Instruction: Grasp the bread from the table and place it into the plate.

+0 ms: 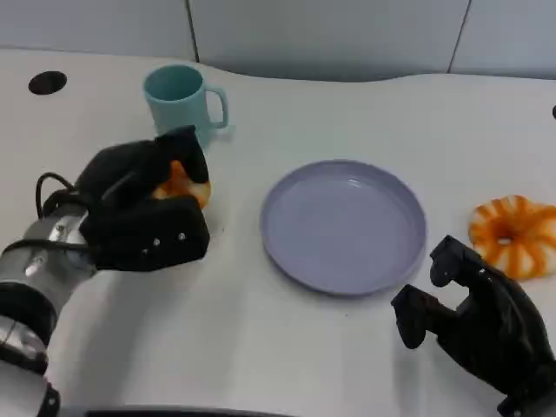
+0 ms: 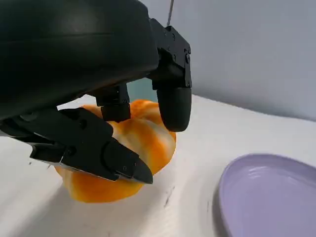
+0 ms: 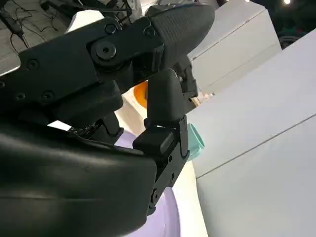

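Observation:
An orange-and-white bread (image 1: 184, 184) is held just above the white table left of the lavender plate (image 1: 343, 226). My left hand (image 1: 143, 213) is wrapped over it, and in the left wrist view the fingers (image 2: 173, 94) close around the bread (image 2: 145, 143), which is just off the table. The plate's rim (image 2: 271, 197) lies just beyond it. My right hand (image 1: 473, 317) hovers at the plate's near right, fingers apart and holding nothing. In the right wrist view, past the right hand (image 3: 123, 98), a sliver of orange bread (image 3: 140, 93) and the plate's edge (image 3: 165, 219) appear.
A teal mug (image 1: 180, 98) stands just behind my left hand. A second, ring-shaped orange-and-white bread (image 1: 514, 234) lies right of the plate, close to my right hand. A black cable hole (image 1: 47, 82) sits at the far left. The table's front middle is bare.

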Tool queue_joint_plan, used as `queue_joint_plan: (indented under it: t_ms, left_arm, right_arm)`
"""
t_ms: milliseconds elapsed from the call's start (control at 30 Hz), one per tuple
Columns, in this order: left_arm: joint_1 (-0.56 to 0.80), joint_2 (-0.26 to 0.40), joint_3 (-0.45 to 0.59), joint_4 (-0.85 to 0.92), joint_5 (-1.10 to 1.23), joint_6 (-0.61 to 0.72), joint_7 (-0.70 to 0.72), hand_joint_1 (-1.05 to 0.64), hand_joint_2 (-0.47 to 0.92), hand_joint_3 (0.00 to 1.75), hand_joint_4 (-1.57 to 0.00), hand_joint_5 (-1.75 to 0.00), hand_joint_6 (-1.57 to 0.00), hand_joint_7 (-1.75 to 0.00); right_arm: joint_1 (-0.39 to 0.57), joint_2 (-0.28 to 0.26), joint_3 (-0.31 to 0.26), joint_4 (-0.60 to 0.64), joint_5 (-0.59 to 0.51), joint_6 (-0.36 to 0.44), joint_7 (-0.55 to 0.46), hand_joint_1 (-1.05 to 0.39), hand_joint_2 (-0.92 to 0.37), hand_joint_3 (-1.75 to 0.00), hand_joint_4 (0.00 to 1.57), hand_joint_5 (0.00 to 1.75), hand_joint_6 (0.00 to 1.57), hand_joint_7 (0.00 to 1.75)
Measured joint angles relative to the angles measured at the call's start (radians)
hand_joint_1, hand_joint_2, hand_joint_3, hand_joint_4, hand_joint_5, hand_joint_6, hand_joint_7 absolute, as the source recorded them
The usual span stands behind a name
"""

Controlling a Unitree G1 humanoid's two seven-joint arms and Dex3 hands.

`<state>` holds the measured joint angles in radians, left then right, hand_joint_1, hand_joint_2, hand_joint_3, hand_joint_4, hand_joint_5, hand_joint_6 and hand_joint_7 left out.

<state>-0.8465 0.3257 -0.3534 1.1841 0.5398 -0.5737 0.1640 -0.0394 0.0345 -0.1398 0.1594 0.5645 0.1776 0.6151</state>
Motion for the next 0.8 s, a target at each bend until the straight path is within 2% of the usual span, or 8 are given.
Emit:
queue_joint_plan:
  t_ms: [400,800]
  left_arm:
    - [-0.039,-0.003,0.013,-0.048,-0.006,-0.074,-0.008,0.20,0.85,0.00,-0.75,-1.75,-0.54,-1.75]
    - [-0.108,-0.148,-0.027,-0.124,-0.005,-0.169,-0.058,0.41,0.75,0.01,-1.02,-1.75,-0.79,-1.75]
  right_arm:
    - [-0.022,0.001,-0.007,0.027,0.000,0.000,0.000,-0.42,-0.86,0.00,0.89,1.75,0.66,1.75]
    - [-0.052,0.024,-0.005,0.065,-0.006,-0.006,-0.004,-0.39,-0.88,-0.01,0.88,1.75,0.64,1.75]
